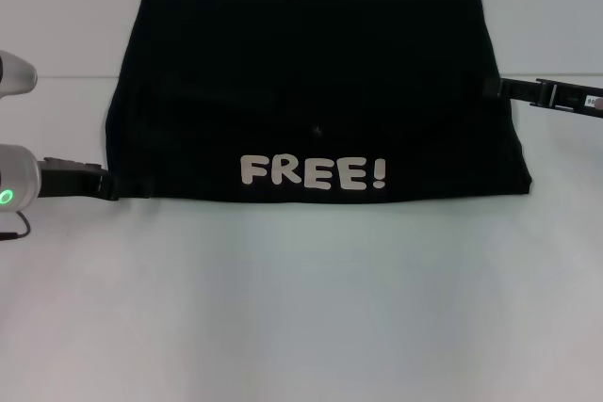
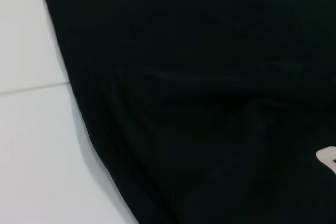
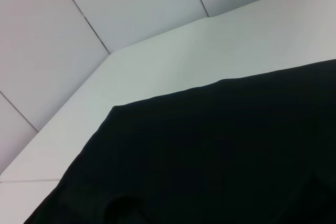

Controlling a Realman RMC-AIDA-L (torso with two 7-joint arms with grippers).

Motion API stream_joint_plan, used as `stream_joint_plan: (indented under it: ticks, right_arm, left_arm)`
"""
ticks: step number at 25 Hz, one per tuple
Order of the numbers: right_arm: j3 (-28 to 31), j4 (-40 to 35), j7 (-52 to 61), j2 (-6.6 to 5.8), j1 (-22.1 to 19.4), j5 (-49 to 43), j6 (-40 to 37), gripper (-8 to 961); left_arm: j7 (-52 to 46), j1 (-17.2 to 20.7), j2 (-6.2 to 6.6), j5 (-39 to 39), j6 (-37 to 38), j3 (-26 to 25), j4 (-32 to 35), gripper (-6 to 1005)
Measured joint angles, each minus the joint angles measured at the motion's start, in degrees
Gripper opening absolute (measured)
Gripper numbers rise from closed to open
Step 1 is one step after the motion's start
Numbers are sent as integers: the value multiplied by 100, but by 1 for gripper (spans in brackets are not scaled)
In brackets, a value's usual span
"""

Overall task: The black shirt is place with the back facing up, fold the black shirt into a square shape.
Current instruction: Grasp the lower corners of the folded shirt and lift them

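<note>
The black shirt (image 1: 311, 101) lies folded on the white table as a wide block, with the white word FREE! (image 1: 312, 173) showing near its front edge. My left gripper (image 1: 105, 182) is at the shirt's front left corner, open just above its edge. My right gripper (image 1: 492, 88) is at the shirt's right edge, about halfway back. The shirt fills most of the left wrist view (image 2: 210, 103) and the lower part of the right wrist view (image 3: 220, 156). Neither wrist view shows fingers.
The white table (image 1: 301, 308) stretches in front of the shirt. A seam line (image 1: 66, 77) runs across the table behind the left arm. A grey panelled wall (image 3: 79, 24) stands beyond the table's far edge.
</note>
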Motion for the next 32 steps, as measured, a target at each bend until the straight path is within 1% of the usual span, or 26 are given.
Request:
stream_joint_plan:
  ticks: [3,7,11,13,17,23,32]
  right_arm:
    - [0,0,-2,-13,18,-5,-15,733]
    - [-2,-1,15,-59,35,-24,-21,735]
    - [-30,-1,35,-95,42,-33,-33,735]
    - [-40,-1,36,-105,40,-35,-34,735]
    - [-68,-1,38,-110,38,-36,-20,734]
    - [-78,8,49,-110,40,-36,8,734]
    - [-78,9,49,-110,56,-26,11,735]
  left_arm:
    - [-349,-112,29,-4,-91,24,-239,907]
    - [-630,-252,69,-4,-37,4,-416,906]
    - [-780,-368,84,-6,-4,-4,-518,905]
    - [-811,-413,119,-5,-56,-4,-617,904]
    - [-815,-426,173,28,-330,-9,-755,904]
    - [-778,-389,225,61,-391,-5,-769,903]
    - [-635,-393,220,81,-417,77,-919,904]
